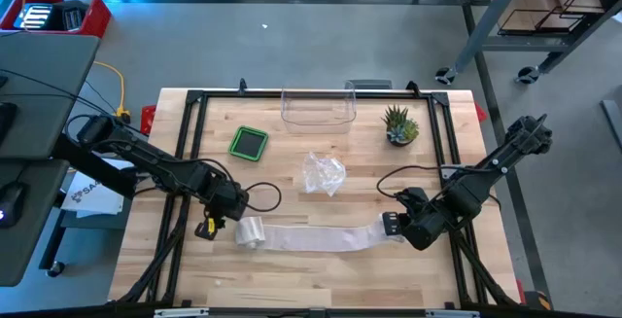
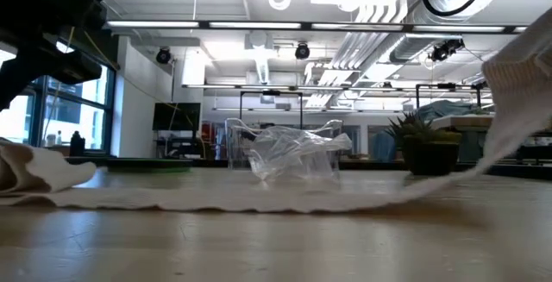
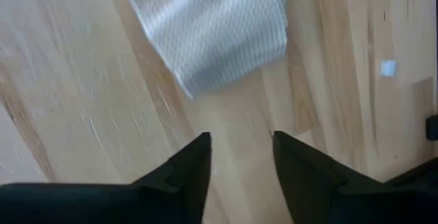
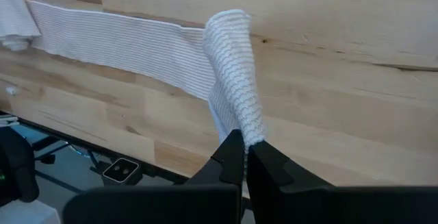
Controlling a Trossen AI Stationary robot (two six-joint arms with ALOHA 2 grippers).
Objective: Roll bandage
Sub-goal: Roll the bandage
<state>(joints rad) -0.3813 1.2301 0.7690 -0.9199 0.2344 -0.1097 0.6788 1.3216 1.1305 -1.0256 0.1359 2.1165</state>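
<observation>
A white bandage (image 1: 311, 236) lies stretched along the near part of the wooden table. Its left end is a small roll (image 1: 251, 231), lying on its side on the table and seen as a ribbed white bundle (image 3: 212, 32) in the left wrist view. My left gripper (image 3: 241, 142) hovers open just left of and above the roll (image 1: 231, 209), touching nothing. My right gripper (image 1: 394, 226) is shut on the bandage's right end, which rises off the table (image 2: 517, 92). My right gripper pinches the bandage's right end (image 4: 250, 129) between its two fingers, coming from above and slanting down. That end is bunched and twisted into a narrow fold and lifted clear. From there the strip (image 4: 123, 42) slopes down and lies slack and flat on the table toward the roll.
A crumpled clear plastic wrapper (image 1: 323, 172) lies mid-table behind the bandage. Farther back stand a green square box (image 1: 249, 143), a clear plastic bin (image 1: 318, 107) and a small potted plant (image 1: 399, 125). The yellow-black small object (image 1: 205, 229) left of the roll is part of my left gripper.
</observation>
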